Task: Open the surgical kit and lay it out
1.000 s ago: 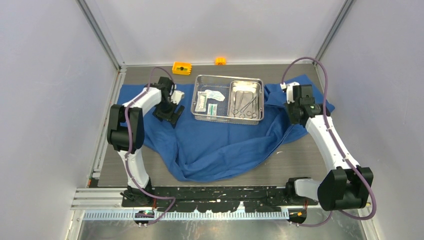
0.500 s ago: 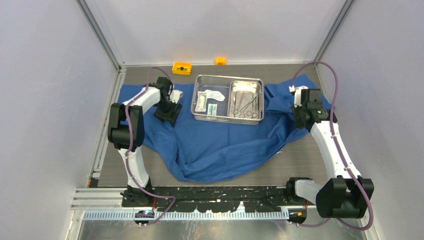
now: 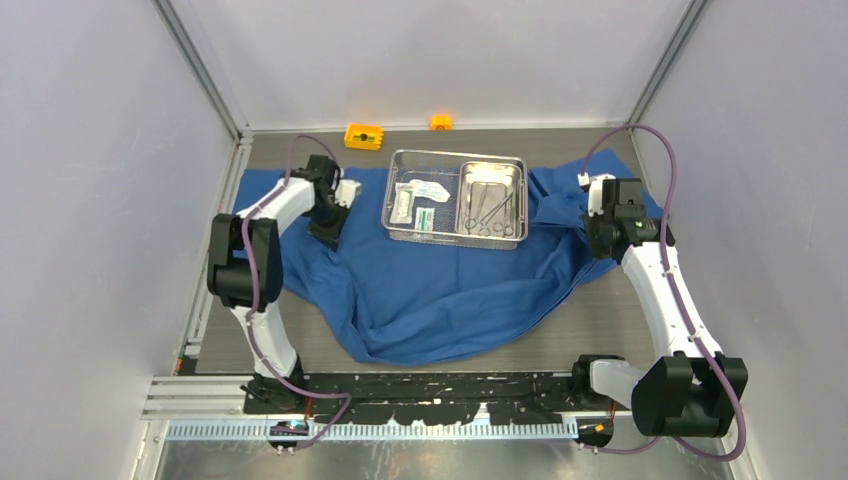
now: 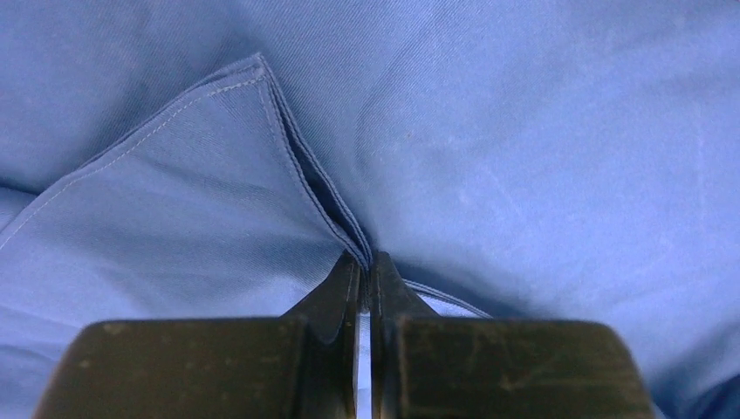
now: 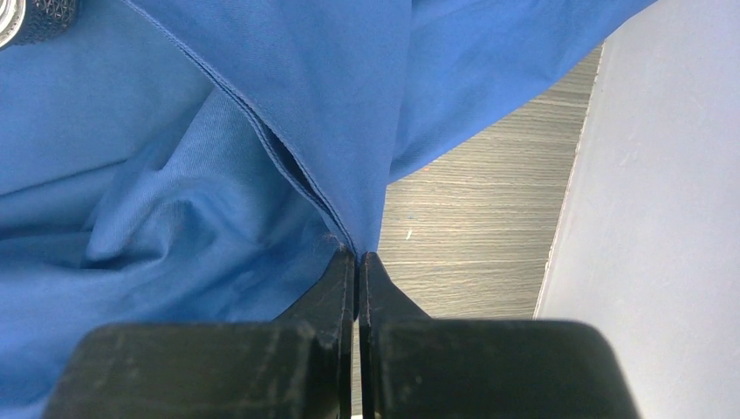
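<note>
From above, the blue cloth wrap [image 3: 440, 290] lies spread over the worktop [image 3: 600, 330], with the steel mesh basket [image 3: 455, 242] standing on its far part.

Left wrist: the left tool [image 4: 366, 262], left of the basket, is pinched tight on a hemmed fold of the wrap.

Right wrist: the right tool [image 5: 357, 259], right of the basket, is clamped on the wrap's edge.

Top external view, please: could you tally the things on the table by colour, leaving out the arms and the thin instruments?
Blue: 1, cloth wrap
Steel: 2, mesh basket and solid tray
Orange: 2, blocks
White-green: 3, packets
Total: 8
</note>
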Available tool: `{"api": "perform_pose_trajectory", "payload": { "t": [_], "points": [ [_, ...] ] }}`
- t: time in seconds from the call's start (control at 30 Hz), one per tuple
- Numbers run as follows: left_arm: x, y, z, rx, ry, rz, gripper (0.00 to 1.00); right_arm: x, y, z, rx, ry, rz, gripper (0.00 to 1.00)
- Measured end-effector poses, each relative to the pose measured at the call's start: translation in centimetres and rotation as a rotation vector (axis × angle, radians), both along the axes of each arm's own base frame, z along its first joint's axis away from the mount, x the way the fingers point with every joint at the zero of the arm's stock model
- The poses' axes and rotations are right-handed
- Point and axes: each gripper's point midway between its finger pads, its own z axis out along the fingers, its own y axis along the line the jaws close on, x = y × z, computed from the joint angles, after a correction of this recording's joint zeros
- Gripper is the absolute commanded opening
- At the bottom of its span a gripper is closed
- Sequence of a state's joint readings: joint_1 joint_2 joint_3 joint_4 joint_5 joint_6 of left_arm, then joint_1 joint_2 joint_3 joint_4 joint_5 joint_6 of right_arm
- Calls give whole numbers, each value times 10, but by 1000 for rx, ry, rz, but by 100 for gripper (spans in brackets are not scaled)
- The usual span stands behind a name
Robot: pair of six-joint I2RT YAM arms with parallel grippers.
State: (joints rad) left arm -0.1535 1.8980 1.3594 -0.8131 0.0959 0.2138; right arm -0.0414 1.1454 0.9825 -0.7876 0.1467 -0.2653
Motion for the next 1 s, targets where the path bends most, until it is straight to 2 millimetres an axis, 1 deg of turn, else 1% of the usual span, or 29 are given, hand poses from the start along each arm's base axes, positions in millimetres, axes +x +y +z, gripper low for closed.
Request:
{"api": "perform_pose_trajectory", "payload": {
  "t": [0.1,0.23,0.33,0.4,0.43,0.47,0.53,0.6,0.63,0.73,0.87,0.9,1.0],
  "points": [
    [-2,4,9,-11,-18,11,0,-1,0,0,0,2,-1,0],
    [-7,16,27,-18,-57,34,0,-3,-3,-1,-7,10,-11,0],
    [-14,33,47,-10,-103,49,0,-6,-8,0,-21,17,-29,0],
    [-24,46,61,13,-135,51,0,-11,-12,1,-34,25,-43,0],
    [-32,61,69,35,-153,67,0,-13,-14,1,-41,30,-51,0],
    [-38,69,75,56,-167,71,0,-16,-17,2,-50,36,-60,1],
    [-60,92,87,123,-194,84,0,-22,-21,3,-66,48,-75,4],
    [-81,109,93,188,-210,89,0,-31,-26,6,-87,55,-92,7],
    [-96,117,94,227,-209,87,0,-34,-28,8,-96,57,-97,8],
    [-134,130,93,314,-189,55,0,-49,-34,16,-134,54,-113,12],
    [-176,139,90,386,-147,3,0,-71,-37,25,-163,61,-121,15],
    [-185,141,91,402,-136,-12,0,-78,-37,26,-167,66,-119,16],
    [-204,145,98,440,-125,-43,0,-95,-36,28,-171,92,-107,21]
  ]
}}
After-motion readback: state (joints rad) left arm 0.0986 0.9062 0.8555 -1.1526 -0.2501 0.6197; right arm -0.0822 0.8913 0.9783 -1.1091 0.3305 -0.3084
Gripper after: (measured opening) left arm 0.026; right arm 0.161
